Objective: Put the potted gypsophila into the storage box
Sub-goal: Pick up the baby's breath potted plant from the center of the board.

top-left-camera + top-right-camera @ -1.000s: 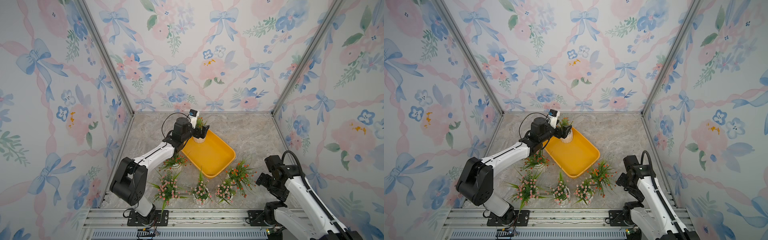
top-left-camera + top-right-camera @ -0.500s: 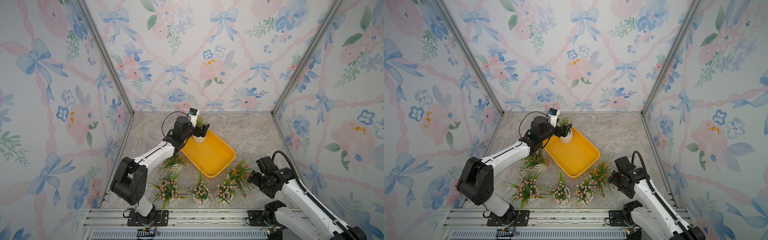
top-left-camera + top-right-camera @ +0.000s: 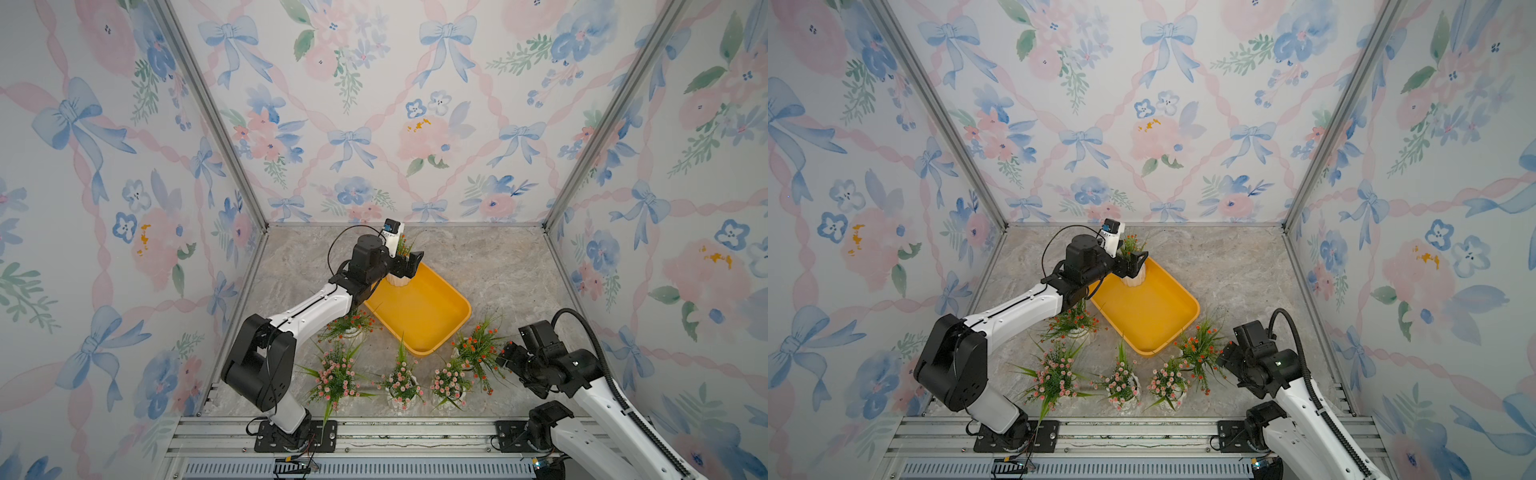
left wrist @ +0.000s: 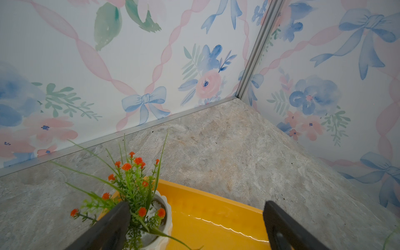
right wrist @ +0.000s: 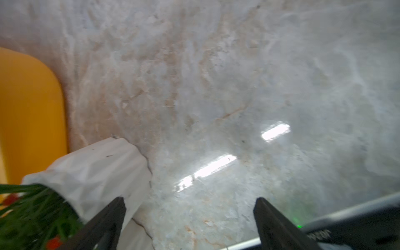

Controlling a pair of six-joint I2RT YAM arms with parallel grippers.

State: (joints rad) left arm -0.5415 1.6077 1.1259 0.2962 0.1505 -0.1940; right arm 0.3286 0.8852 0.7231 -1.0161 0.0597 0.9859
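Pick-up in hand: the right gripper (image 5: 190, 200), jaws spread, is positioned beside an orange-flowered pot (image 5: 97, 166) on the floor (image 5: 216, 86); centring and closing are called for. Four other pots (image 3: 401, 376) stand unboxed. In the far corner of the box (image 3: 465, 307), one placed pot (image 4: 165, 207) is seen partly between the spread jaws of the left gripper (image 4: 195, 204).

You're looking at a grey-beige marbled tabletop (image 3: 503, 266), glossy; light streaks (image 5: 275, 129) reflect off it in your right wrist view. Walls (image 3: 374, 104) on three sides: wallpaper with blue bows, pink ribbons and flowers. Aluminium posts (image 3: 216, 124) at both back corners. Aluminium rails (image 3: 415, 432) run along the front edge, with a slotted grey duct (image 3: 415, 469) just beyond.
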